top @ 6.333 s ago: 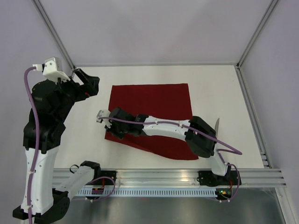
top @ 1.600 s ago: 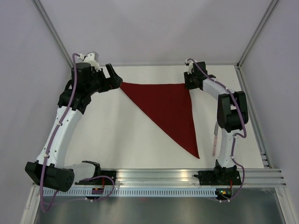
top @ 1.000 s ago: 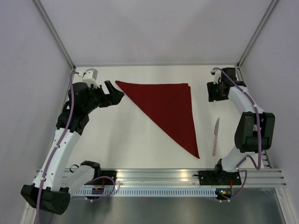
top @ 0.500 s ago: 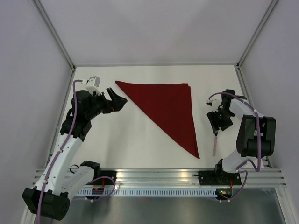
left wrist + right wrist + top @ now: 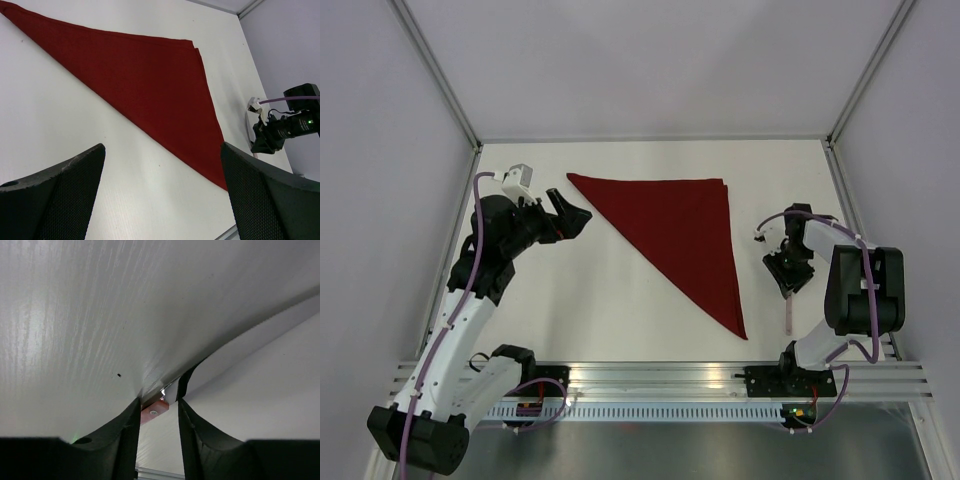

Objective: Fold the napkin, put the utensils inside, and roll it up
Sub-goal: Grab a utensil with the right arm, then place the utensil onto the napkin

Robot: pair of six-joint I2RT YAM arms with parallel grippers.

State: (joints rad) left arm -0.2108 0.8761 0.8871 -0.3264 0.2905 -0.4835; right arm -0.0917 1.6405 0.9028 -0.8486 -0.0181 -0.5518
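The maroon napkin [image 5: 675, 232] lies flat on the table, folded into a triangle; it also shows in the left wrist view [image 5: 140, 80]. The knife lies to its right, and only its pale pinkish handle [image 5: 790, 316] sticks out from under my right gripper [image 5: 788, 278]. In the right wrist view the fingers [image 5: 125, 440] are drawn close around the knife [image 5: 156, 411] where handle meets blade, low on the table; my right gripper [image 5: 159, 402] is closing on it. My left gripper [image 5: 572, 212] is open and empty, above the table beside the napkin's far left corner [image 5: 162, 150].
The white table [image 5: 620, 300] has a raised rim at the back and sides. Grey walls and metal posts enclose it. A metal rail [image 5: 660, 380] with both arm bases runs along the near edge. The right arm [image 5: 285, 131] shows in the left wrist view.
The napkin went from an open square to a folded triangle. My right arm let go of it and moved away to the right. My right gripper came down onto the knife, and the handle shifted slightly to the right.
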